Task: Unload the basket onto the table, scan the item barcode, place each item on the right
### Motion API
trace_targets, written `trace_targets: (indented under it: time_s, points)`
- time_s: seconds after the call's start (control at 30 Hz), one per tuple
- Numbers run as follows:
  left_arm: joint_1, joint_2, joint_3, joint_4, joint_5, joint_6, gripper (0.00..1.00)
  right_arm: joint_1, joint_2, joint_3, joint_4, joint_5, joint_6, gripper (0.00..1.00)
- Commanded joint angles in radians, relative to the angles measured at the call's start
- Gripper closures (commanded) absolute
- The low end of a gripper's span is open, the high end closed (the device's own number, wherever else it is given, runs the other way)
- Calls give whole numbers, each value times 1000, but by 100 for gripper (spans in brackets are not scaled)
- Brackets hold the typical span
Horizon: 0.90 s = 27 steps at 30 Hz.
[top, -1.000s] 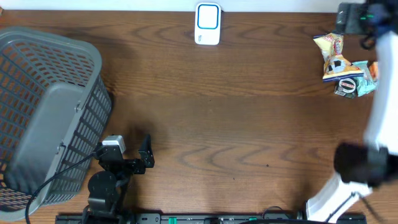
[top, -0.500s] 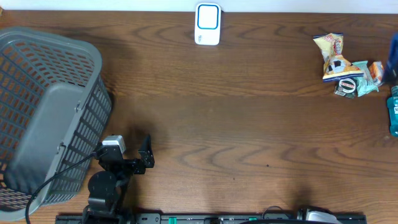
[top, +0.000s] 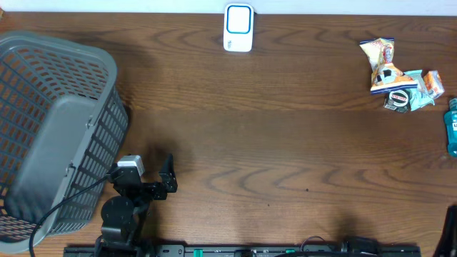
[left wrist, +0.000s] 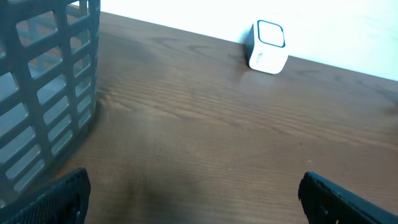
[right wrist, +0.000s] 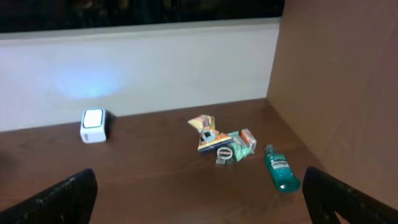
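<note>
Left fingers [left wrist: 59,193] and right fingers [right wrist: 65,196] both gape wide, holding nothing. Far right on the counter [top: 285,143] lie snack packets [top: 389,71] and a teal bottle [top: 452,128]. The packets are probably light, crinkly and slippery, best pinched at a sealed edge.

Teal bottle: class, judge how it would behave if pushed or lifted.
The bottle lies on its side, so a push may roll it. Its smooth, rigid-looking plastic could slip in a grip. If the teal is liquid, it is probably heavy for its size.
</note>
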Motion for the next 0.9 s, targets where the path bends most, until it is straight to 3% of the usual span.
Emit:
trace_targets:
  time_s: [0.0, 0.4, 0.6, 0.87]
  points:
    - [5, -2, -17, -20, 9, -2, 2, -4, -54, -74, -3, 3, -5, 1]
    - [5, -2, -17, -20, 9, -2, 2, -4, -405, -607, 63, 2, 11, 1]
    - [5, -2, -17, -20, 9, -2, 2, 7, -562, -956, 304, -2, 40, 1]
    - [5, -2, -17, -20, 9, -2, 2, 55, -706, -1447, 768, -3, 83, 1]
